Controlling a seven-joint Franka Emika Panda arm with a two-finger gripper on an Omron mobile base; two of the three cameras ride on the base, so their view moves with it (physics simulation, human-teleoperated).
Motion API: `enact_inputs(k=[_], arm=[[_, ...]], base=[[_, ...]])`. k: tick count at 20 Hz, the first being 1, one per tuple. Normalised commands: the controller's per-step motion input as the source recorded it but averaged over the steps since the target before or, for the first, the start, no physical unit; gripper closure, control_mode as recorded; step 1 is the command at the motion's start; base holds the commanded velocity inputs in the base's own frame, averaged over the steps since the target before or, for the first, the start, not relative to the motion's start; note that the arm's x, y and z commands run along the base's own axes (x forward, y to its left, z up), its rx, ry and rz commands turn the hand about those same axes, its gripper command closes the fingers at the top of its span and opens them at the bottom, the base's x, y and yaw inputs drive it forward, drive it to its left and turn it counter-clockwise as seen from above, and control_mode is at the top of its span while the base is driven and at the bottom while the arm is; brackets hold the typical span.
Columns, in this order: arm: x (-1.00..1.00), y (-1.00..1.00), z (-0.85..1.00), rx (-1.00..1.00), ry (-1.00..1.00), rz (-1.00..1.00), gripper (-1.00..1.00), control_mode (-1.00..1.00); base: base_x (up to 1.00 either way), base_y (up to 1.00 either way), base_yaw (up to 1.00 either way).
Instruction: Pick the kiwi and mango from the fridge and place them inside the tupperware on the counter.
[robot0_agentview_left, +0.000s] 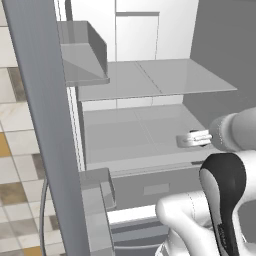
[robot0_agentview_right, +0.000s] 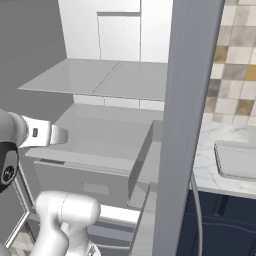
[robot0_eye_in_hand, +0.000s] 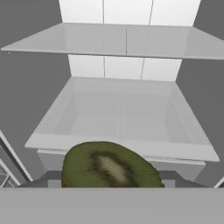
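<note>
Item: cut green kiwi (robot0_eye_in_hand: 109, 165) with pale seeded centre, logged at the gripper, in front of the tall grey steel-look fridge (robot0_agentview_left: 150, 125).

In the hand view I saw the kiwi sitting right at the gripper, cut face toward the camera, just outside the fridge's pale grey lower shelf (robot0_eye_in_hand: 122, 118). I could not see the fingertips themselves, so I could not tell how far apart they stood or whether they truly clamped the fruit. From the left base view I noted the gripper (robot0_agentview_left: 192, 139) level with that lower shelf, at its front edge, the white arm reaching in from the fridge's open front. On the white grey-veined marble counter (robot0_agentview_right: 210, 165) right of the fridge lay the shallow pale grey rectangular tupperware (robot0_agentview_right: 237, 160), beyond the open fridge door (robot0_agentview_right: 187, 125).
</note>
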Motion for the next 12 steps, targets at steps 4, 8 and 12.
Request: enact_inputs(k=[4, 8, 12], arm=[[-0.46, 0.00, -0.08, 0.00, 0.00, 0.00, 1.00, -1.00], [0.00, 0.00, 0.00, 0.00, 0.00, 0.00, 1.00, 1.00], [0.00, 0.00, 0.00, 0.00, 0.00, 0.00, 1.00, 1.00]], base=[[0.00, 0.00, 0.00], [-0.67, 0.00, 0.00], [-0.76, 0.02, 0.00]])
